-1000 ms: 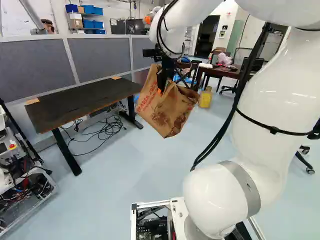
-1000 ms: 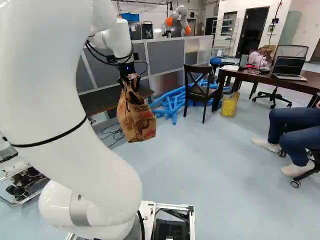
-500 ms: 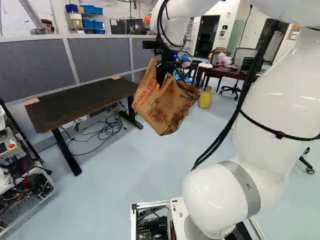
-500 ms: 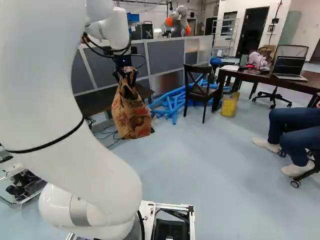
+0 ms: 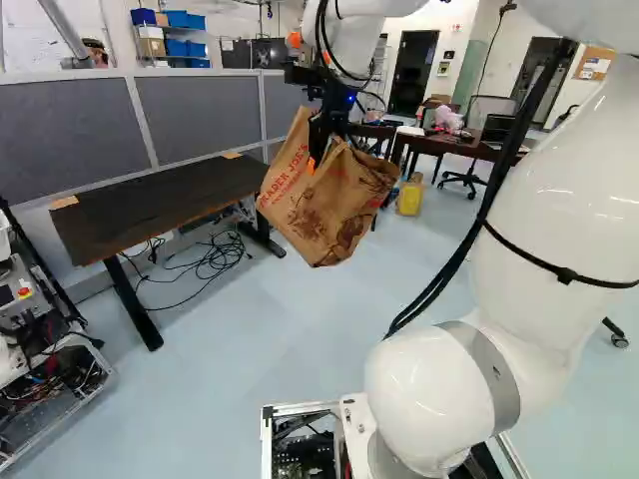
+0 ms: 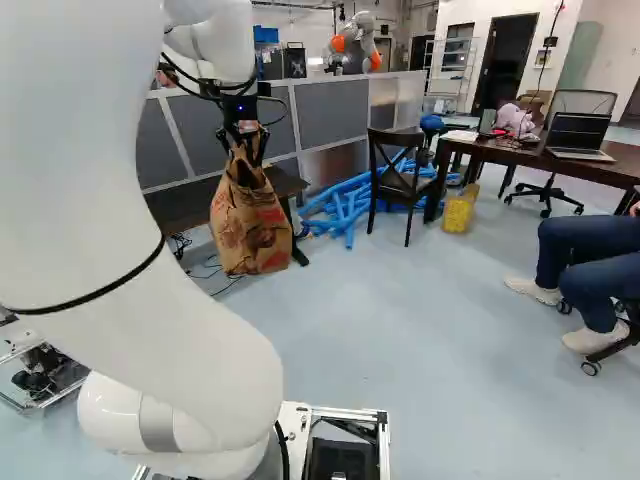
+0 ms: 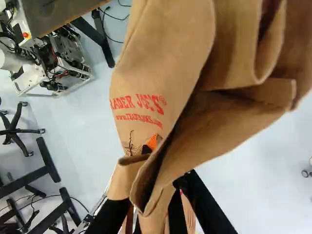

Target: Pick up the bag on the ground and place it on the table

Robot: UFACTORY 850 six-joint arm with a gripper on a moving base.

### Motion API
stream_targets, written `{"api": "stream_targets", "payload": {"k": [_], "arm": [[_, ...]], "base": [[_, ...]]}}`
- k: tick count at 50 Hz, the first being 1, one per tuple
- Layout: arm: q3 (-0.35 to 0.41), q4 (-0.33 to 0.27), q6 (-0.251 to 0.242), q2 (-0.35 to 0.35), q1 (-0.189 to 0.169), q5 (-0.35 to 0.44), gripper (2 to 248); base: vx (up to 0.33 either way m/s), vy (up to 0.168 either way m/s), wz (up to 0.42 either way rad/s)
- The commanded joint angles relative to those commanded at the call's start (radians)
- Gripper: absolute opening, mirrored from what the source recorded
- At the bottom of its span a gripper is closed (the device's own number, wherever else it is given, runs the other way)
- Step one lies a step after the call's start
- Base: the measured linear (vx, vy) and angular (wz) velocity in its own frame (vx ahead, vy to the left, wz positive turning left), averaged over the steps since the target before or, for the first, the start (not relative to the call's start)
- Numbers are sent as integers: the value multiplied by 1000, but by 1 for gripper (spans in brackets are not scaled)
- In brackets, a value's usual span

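The brown paper bag [image 5: 329, 205] hangs in the air, tilted, with my gripper [image 5: 318, 148] at its upper edge. It is right beside the far end of the dark table [image 5: 150, 205] in the left base view; in the right base view the bag [image 6: 250, 228] covers part of the table [image 6: 185, 205]. From the wrist, crumpled paper runs between the fingers of the gripper [image 7: 155, 173], which is shut on the bag; the folds hide most of the fingertips. A corner of the dark table [image 7: 61, 12] shows past the bag.
Cables [image 5: 215, 261] lie under the table by its legs, and a grey partition [image 5: 185, 120] runs behind it. Blue tubes [image 6: 350, 205], a dark chair [image 6: 400, 185] and a yellow container [image 6: 459, 210] stand farther right. Another robot [image 6: 355, 42] is beyond the partition.
The arm has swung the gripped bag leftward, closer to the table, and the bag's lower end has turned a little. The base has stayed put.
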Motion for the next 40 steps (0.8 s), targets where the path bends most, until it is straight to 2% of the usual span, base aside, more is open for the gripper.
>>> {"api": "stream_targets", "payload": {"k": [21,40], "arm": [[-1,0,0,0,0,0,27],[-1,0,0,0,0,0,27]], "base": [[3,1,4],[89,-32,-8]]}}
